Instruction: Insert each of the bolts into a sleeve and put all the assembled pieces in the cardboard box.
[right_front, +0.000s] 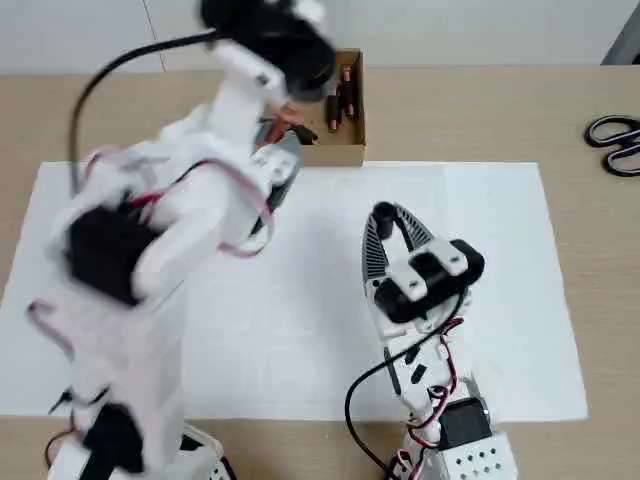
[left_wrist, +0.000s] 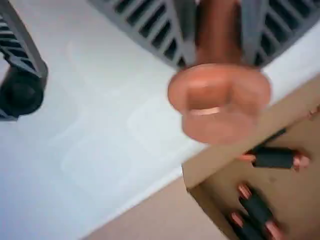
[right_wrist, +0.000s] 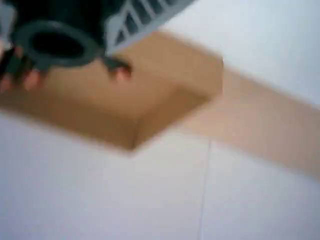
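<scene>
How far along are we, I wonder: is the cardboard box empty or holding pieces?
Holding pieces. At least three sleeved bolts lie inside the cardboard box, seen in the left wrist view.

My surface (right_front: 480, 120): light wood, white sheet (right_front: 480, 300) spread over the middle. Scissors (right_front: 615, 143) near its far right edge. Pale wall (right_front: 450, 30) behind. Lighting even.
</scene>
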